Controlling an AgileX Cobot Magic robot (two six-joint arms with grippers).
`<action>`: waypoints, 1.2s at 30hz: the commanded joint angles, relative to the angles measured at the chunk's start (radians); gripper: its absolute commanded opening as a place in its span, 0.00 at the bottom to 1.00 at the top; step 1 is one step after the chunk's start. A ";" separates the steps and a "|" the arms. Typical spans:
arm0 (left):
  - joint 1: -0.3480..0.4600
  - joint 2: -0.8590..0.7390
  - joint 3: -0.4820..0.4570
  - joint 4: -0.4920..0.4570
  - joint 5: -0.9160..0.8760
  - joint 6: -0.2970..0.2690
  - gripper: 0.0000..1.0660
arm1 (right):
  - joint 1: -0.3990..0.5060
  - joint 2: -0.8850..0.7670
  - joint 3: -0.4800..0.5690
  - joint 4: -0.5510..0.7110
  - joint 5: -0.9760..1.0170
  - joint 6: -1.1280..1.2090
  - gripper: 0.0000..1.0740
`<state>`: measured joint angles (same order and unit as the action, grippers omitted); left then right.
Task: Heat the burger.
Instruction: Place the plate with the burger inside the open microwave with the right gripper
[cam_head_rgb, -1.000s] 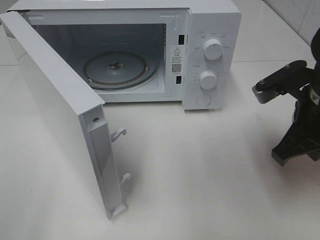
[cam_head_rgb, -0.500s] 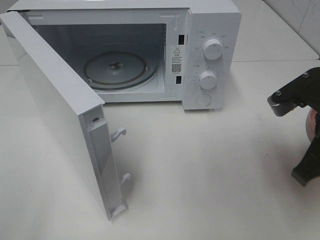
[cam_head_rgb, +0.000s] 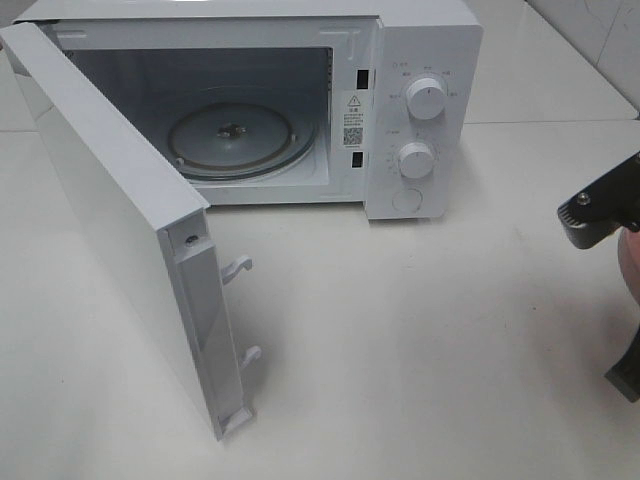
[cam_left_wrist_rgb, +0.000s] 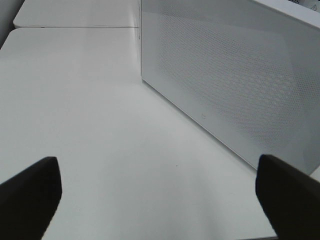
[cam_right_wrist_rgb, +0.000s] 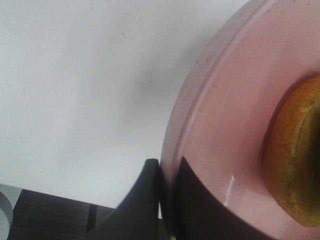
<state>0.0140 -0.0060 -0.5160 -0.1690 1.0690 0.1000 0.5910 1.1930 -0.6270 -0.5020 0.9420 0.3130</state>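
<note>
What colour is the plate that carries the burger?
Pink. The plate shows best in the right wrist view, with the burger on it.

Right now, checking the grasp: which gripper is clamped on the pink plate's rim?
The right gripper, shut on the pink plate; the left gripper is open and empty.

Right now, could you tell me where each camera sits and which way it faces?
Exterior high: above, looking down on the open microwave; right arm at the edge.
Left wrist: low, facing the microwave door; left hand open.
Right wrist: close on the pink plate with the burger; right hand pinches its rim.
Shared: door.
</note>
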 joint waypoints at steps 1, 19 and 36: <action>-0.005 -0.003 0.001 -0.005 0.002 -0.005 0.92 | 0.038 -0.011 0.001 -0.079 0.021 -0.009 0.00; -0.005 -0.003 0.001 -0.005 0.002 -0.005 0.92 | 0.234 -0.011 0.001 -0.101 0.006 -0.185 0.00; -0.005 -0.003 0.001 -0.005 0.002 -0.005 0.92 | 0.280 -0.011 0.001 -0.102 -0.096 -0.468 0.00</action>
<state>0.0140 -0.0060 -0.5160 -0.1690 1.0690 0.1000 0.8700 1.1920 -0.6270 -0.5480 0.8750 -0.0940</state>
